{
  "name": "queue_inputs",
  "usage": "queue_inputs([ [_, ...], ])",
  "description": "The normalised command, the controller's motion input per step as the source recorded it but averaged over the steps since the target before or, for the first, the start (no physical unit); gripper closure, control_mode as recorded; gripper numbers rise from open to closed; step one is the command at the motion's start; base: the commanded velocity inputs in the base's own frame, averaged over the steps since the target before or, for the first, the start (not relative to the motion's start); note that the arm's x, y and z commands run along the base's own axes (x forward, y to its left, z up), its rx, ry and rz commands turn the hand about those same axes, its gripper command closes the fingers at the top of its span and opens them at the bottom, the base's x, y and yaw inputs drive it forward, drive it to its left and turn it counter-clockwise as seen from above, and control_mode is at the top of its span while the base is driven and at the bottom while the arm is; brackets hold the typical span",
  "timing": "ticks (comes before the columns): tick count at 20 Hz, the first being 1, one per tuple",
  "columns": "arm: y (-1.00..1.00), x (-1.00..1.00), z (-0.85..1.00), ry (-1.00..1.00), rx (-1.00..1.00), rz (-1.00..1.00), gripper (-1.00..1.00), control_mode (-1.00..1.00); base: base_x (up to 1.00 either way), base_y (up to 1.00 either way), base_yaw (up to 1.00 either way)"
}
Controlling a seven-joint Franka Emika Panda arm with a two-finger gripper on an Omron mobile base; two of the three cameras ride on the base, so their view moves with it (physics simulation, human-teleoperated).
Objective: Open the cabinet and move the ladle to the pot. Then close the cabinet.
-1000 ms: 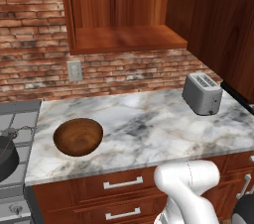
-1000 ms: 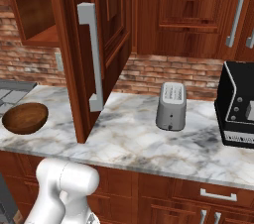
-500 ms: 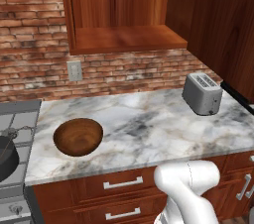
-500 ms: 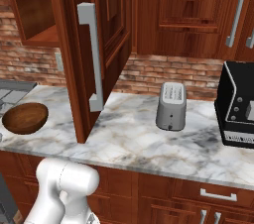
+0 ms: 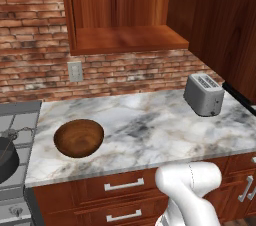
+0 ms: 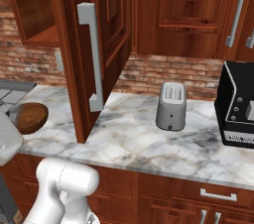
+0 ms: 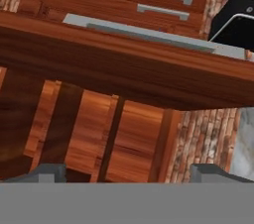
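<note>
you will find no readable text, label, brand, number or sign in these views. the toaster (image 5: 204, 94) carries no legible marking on its casing. the black appliance (image 6: 238, 106) at the counter's right end shows small pale panels on its front, too small for you to read. the wall outlet (image 5: 75, 71) is blank.

My white arm rises from the lower edge of both base views, showing a rounded joint segment, and another part of it shows at the left edge of the right base view. In the hand view my gripper (image 7: 129, 171) is rolled sideways, its two dark fingertips (image 7: 48, 171) spread wide apart with nothing held between them.
</note>
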Motion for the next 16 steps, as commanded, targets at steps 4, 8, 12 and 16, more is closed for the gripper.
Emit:
queue_inputs([
  [4,-0.48,0.00,0.00,0.00,0.01,0.00,-1.00,-1.00,0.00,0.00,0.00],
  [8,-0.43,0.00,0.00,0.00,0.00,0.00,-1.00,-1.00,0.00,0.00,0.00],
  [12,-0.40,0.00,0.00,0.00,0.00,0.00,-1.00,-1.00,0.00,0.00,0.00],
  [16,-0.37,0.00,0.00,0.00,0.00,0.00,-1.00,-1.00,0.00,0.00,0.00],
])
